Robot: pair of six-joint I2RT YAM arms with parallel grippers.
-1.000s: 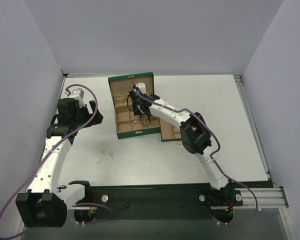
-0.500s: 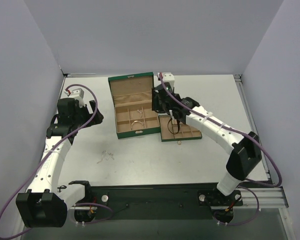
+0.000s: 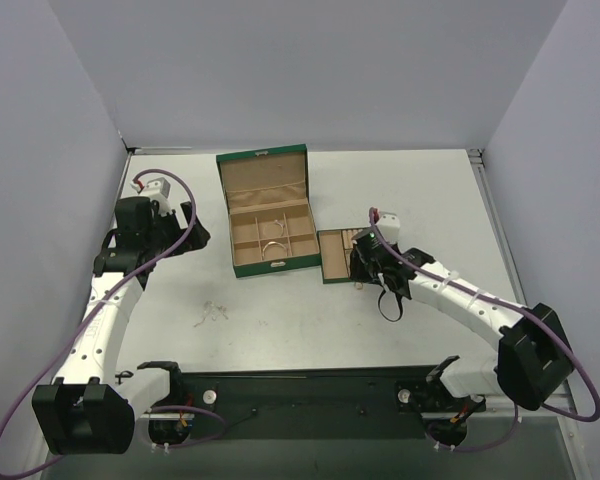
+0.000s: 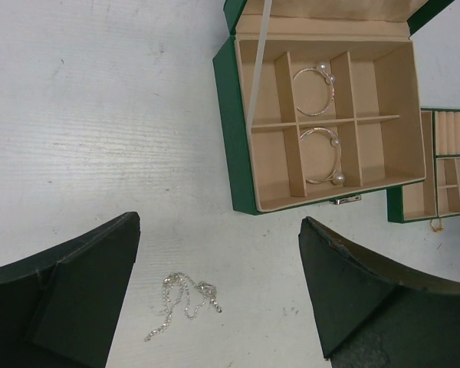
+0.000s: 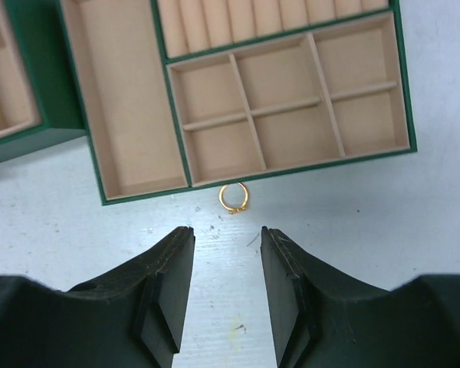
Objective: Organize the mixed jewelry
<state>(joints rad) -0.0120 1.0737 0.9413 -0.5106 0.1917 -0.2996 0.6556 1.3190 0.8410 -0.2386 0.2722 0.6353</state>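
Observation:
A fine pale chain [image 4: 182, 299] lies loose on the table, also in the top view [image 3: 212, 312]. My left gripper [image 4: 218, 291] is open and empty, hanging above it [image 3: 188, 232]. Two silvery wire hoops with pearl ends [image 4: 316, 80] [image 4: 323, 157] lie in the middle compartments of the open green box [image 4: 234, 138]; both show from above [image 3: 273, 247]. A small gold ring [image 5: 233, 197] lies on the table just against the near wall of the small green tray [image 5: 126, 115]. My right gripper [image 5: 226, 230] is open and empty just short of the ring, low over the table [image 3: 368, 272].
The green box [image 3: 242, 272] stands with its lid raised toward the back, and the small tray [image 3: 323, 262] sits against its right side. A corner of the box shows in the right wrist view [image 5: 42, 69]. Grey walls close in the table on three sides.
My right arm has swung from over the green box to the right and toward the near side, ending low at the tray's near edge by the ring. The left arm has not moved.

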